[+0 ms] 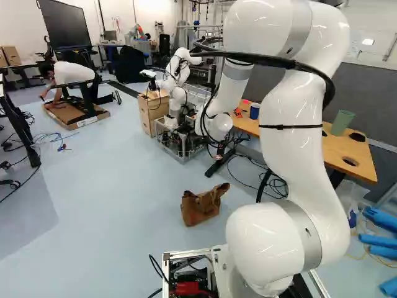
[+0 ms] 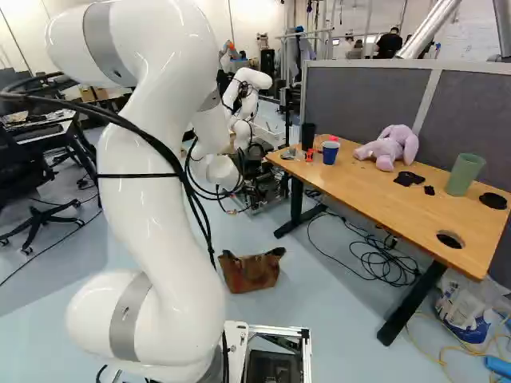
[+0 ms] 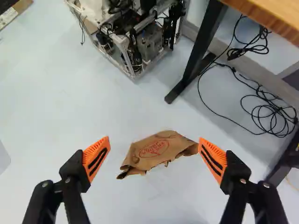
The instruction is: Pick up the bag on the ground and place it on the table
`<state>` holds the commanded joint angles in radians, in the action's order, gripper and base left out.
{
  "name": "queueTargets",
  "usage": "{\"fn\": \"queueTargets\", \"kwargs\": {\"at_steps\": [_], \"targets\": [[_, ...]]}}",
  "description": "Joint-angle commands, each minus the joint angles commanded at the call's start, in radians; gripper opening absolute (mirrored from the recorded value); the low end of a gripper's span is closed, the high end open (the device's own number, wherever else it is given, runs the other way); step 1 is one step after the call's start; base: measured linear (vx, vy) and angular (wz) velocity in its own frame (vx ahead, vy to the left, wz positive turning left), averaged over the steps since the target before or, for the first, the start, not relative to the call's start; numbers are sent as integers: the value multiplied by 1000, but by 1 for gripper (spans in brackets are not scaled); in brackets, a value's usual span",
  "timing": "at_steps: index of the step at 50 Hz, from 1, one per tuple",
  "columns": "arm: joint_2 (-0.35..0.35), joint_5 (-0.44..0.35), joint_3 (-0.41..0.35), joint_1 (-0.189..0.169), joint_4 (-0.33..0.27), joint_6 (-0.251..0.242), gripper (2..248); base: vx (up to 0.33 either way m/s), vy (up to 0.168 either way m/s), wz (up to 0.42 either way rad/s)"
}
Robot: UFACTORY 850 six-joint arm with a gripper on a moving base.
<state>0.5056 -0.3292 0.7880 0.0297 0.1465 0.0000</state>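
Note:
The brown bag stands on the floor ahead of my base, in the left base view (image 1: 201, 207) and the right base view (image 2: 251, 272). From above, in the wrist view, the bag (image 3: 161, 150) shows a red oval mark and crumpled ends. My gripper (image 3: 154, 141) is open over it, its orange pads wide apart on either side, touching nothing; the bag lies on the floor below. I can make out the gripper in the base views. The wooden table (image 2: 371, 187) stands to the right of the bag.
On the table are a blue cup (image 2: 330, 152), a purple plush toy (image 2: 389, 148) and a green cup (image 2: 464, 174). Another robot (image 1: 178, 81) stands beyond the bag. A table leg (image 3: 198, 56) and looped cables (image 3: 268, 112) are near the bag. Farther off, a person crouches by a flat carton.

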Motion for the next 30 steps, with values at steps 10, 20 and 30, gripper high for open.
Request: {"fn": "queueTargets", "kwargs": {"at_steps": [10, 20, 30], "targets": [[48, 56, 34, 0, 16, 0, 247, 0, 0, 0], [94, 111, 67, -1, 32, 0, 247, 0, 0, 0], [140, 167, 100, -1, 48, 0, 247, 0, 0, 0]]}}
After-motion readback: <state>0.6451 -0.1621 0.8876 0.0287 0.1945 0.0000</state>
